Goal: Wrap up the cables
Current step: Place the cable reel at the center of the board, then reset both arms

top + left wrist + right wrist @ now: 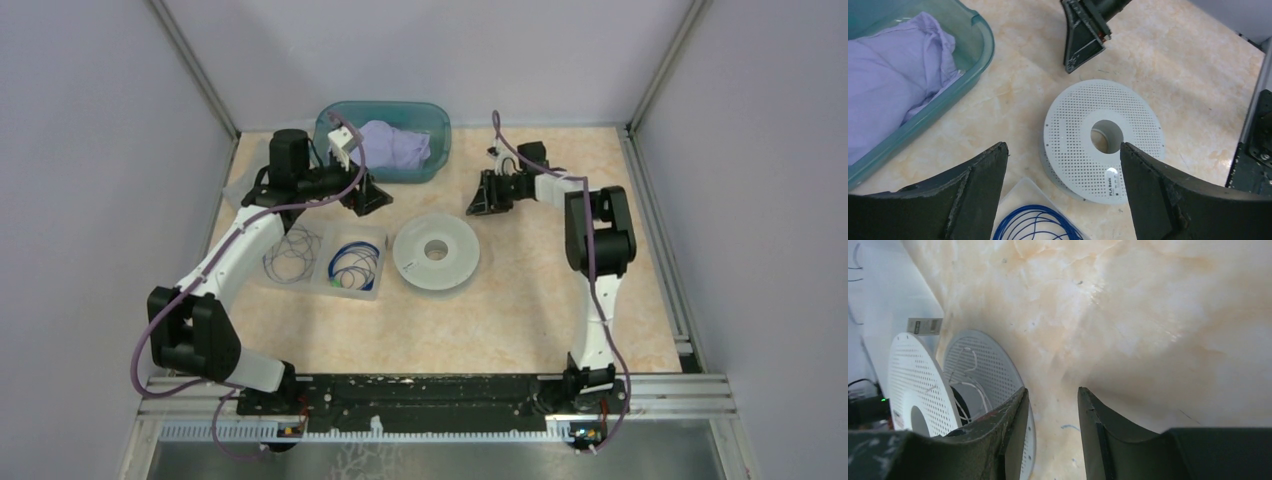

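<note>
- Tabletop (520,320), marbled peach, runs wall to wall; pale lilac walls (90,150) close three sides.
- Left gripper (1063,150): fingers wide apart, empty. A white perforated spool (1103,135) lies just past their tips. Blue cables (1035,225), coiled in a clear tray (1023,192), sit back from the tips.
- Right gripper (1053,395): fingers narrowly parted over bare surface, holding nothing, with the spool beside one finger.

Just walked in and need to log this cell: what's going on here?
Two robot arms are set up to wrap cables. The left gripper and the right gripper both hang open and empty over the table, near the white spool. The blue cables lie coiled in the clear tray, untouched.
</note>
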Controlling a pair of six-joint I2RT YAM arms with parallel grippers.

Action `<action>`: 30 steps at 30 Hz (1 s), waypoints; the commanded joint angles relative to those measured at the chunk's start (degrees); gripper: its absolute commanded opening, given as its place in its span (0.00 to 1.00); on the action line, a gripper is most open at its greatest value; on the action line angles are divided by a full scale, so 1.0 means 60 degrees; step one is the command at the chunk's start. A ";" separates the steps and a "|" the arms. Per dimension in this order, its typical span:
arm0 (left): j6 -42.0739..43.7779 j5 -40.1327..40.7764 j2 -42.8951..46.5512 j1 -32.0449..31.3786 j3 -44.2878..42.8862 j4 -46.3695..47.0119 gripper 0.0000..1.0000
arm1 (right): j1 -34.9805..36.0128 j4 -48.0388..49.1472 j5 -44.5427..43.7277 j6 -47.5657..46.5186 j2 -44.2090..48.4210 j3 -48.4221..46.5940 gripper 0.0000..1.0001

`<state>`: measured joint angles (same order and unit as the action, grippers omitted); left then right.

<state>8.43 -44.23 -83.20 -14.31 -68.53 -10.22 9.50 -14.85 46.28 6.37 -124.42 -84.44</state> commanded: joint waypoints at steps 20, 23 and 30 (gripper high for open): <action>0.0272 0.7250 0.2227 0.0713 0.0518 0.0934 1.00 | -0.0177 -0.2446 -0.6644 -0.2777 0.7034 0.0487 0.99; 0.0315 0.6951 0.2678 0.0855 0.0787 0.0936 1.00 | -0.0177 -0.2166 -0.6909 -0.2493 0.7886 0.1069 0.99; 0.0182 0.6223 0.3654 0.1165 0.1717 0.1055 1.00 | -0.0184 -0.1532 -0.7285 -0.2228 0.8943 0.2244 0.99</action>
<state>9.93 -4.54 -64.23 -8.38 -61.30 -5.87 8.47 -28.23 5.13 -7.68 -73.69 -72.79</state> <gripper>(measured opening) 0.998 0.987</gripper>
